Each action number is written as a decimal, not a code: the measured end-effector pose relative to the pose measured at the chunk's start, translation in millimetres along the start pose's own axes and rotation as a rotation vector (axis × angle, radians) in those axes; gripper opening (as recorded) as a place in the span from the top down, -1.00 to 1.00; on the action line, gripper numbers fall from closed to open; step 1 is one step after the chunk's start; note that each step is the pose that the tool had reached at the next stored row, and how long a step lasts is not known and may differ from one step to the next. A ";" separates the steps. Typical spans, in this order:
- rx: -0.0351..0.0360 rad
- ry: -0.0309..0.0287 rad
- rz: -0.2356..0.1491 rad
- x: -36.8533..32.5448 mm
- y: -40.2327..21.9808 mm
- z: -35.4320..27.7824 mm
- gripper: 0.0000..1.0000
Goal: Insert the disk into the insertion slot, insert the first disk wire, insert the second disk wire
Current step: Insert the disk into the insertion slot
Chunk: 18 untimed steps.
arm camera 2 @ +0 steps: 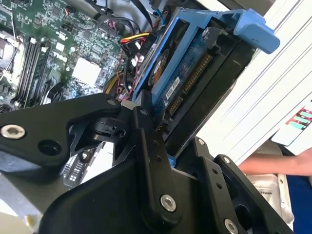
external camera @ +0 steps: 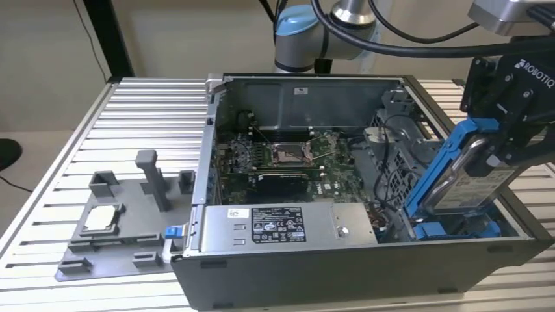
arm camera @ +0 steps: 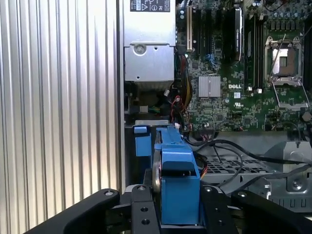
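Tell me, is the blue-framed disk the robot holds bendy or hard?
Probably hard, not bendy: the disk looks like a metal slab in a plastic frame. Likely heavy for its size. It might slip, since the gripper pinches one end while it hangs tilted.

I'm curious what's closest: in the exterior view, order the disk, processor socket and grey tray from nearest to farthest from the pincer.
1. The disk: held by the pincer, exterior view's right.
2. The processor socket: inside the case.
3. The grey tray: outside the case, exterior view's left.
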<state>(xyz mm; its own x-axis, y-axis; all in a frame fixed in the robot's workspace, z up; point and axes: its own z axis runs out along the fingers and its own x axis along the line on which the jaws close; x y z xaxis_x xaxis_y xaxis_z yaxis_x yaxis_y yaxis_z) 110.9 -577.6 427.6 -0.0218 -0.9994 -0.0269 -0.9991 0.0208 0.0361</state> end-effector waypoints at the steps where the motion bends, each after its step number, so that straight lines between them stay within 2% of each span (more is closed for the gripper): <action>1: 0.0000 0.0000 0.000 0.1 -0.1 0.6 1.00; 12: -0.0003 -0.0026 0.000 1.4 -0.7 8.6 1.00; 15: -0.0002 -0.0067 0.000 1.7 -0.9 10.7 1.00; 18: -0.0003 -0.0110 0.000 1.6 -1.0 9.6 1.00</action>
<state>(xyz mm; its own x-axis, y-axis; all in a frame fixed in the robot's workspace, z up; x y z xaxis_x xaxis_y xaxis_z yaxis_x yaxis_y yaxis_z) 111.4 -578.9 417.9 -0.0217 -0.9990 -0.0379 -0.9991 0.0204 0.0364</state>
